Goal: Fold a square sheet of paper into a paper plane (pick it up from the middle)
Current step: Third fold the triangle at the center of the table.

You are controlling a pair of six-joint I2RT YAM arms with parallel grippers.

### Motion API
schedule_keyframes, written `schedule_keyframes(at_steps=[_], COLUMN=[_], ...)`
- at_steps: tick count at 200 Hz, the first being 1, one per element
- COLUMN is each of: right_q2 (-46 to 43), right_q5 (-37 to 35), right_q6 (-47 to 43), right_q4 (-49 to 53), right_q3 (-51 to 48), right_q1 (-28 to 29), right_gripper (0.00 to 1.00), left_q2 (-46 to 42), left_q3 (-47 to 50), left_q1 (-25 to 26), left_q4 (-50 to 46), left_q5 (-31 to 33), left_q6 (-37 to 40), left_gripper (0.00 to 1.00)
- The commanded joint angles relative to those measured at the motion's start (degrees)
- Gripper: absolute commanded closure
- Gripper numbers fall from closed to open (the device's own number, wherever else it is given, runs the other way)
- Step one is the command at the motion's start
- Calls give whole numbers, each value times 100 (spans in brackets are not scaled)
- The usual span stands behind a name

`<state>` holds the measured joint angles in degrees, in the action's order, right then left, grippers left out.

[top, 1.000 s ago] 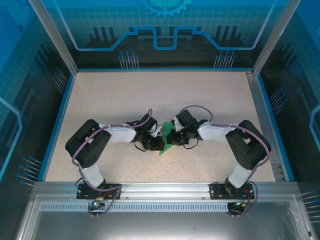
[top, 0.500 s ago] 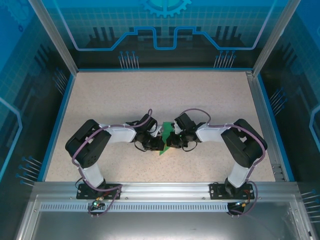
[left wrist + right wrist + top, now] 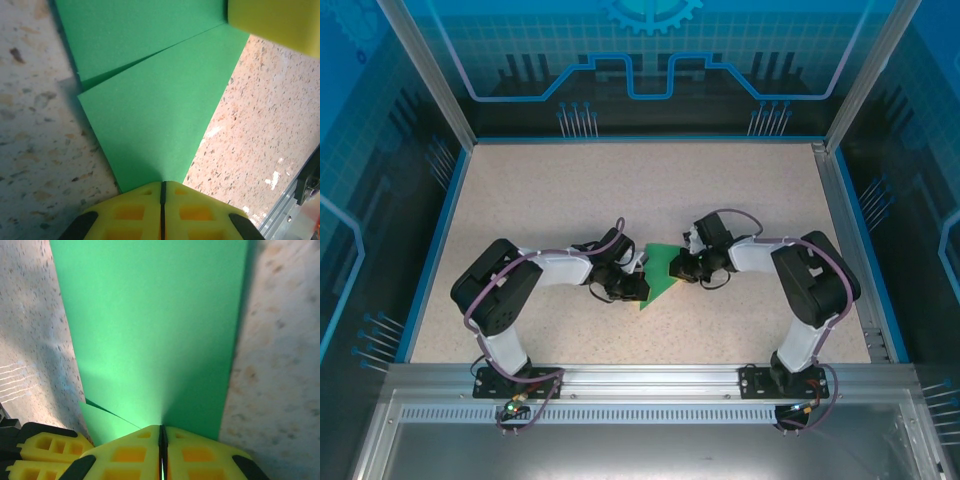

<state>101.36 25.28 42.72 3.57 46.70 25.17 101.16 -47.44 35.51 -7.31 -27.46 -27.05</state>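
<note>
As the left gripper (image 3: 162, 186) pinches the folded green paper (image 3: 661, 270) and the shut right gripper slides over it, the left should probably hold still and the right press along gently and level, avoiding tears.

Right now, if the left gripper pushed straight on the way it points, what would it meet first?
The folded green paper that the left gripper pinches; further along, slightly to one side, the yellow fingers of the right gripper, though depth is unclear.

a robotics lab cell. aluminium posts (image 3: 425, 70) frame a speckled table (image 3: 550, 190). blue circuit-print panels (image 3: 650, 60) wall it in.
</note>
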Motion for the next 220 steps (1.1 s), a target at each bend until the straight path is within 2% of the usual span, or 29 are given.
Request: schedule_keyframes(at_steps=[1,71,133,173,220], right_q2=[148,-1150,-670,-558,-504], right_q5=[-236,-184,-571,-696,-490], right_q6=[-230,-198,461,713,830], right_q4=[15,264,-157,-394,-726], right_q3=[57,-70,-297,-477,-576], right_q1=[-348,-62,1040,1439,1539], right_gripper=[89,85,88,91,92], left_q2=[293,256,264,297,307], left_q3=[275,289,203,191,171], left_q1=[-10,-17,-10,-12,-10], left_q4=[-453,-412,-411,-419,-444], left_q5=[455,440,426,426,435], left_q6=[35,-12,-34,-33,-36], left_gripper=[90,90,90,90,91])
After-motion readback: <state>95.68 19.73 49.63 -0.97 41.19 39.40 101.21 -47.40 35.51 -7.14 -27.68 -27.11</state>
